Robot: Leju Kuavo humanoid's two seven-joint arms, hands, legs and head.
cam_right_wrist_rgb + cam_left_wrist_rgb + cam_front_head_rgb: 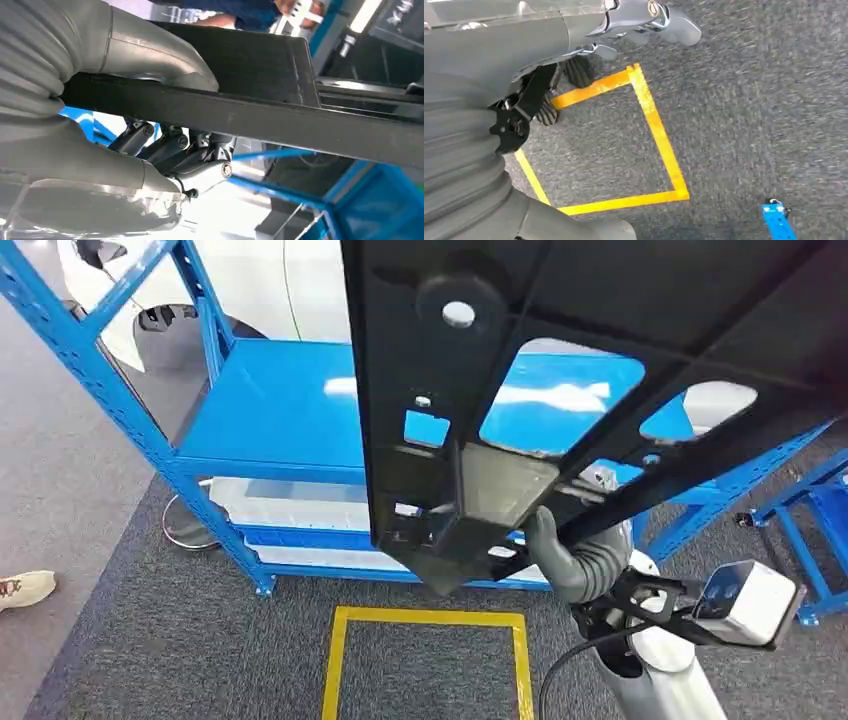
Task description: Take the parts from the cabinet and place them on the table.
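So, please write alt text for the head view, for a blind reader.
A large black part with cut-out openings, held up by the right hand, covers much of a blue shelving rack. Below lies grey carpet with a yellow tape square.

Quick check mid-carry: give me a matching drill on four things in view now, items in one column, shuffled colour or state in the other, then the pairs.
Items:
1. black part
2. shelving unit
3. floor tape square
4. left hand

States:
A. yellow, on grey carpet
B. blue metal
C. held by the right hand
D. holding nothing, above the carpet

Pairs: 1-C, 2-B, 3-A, 4-D
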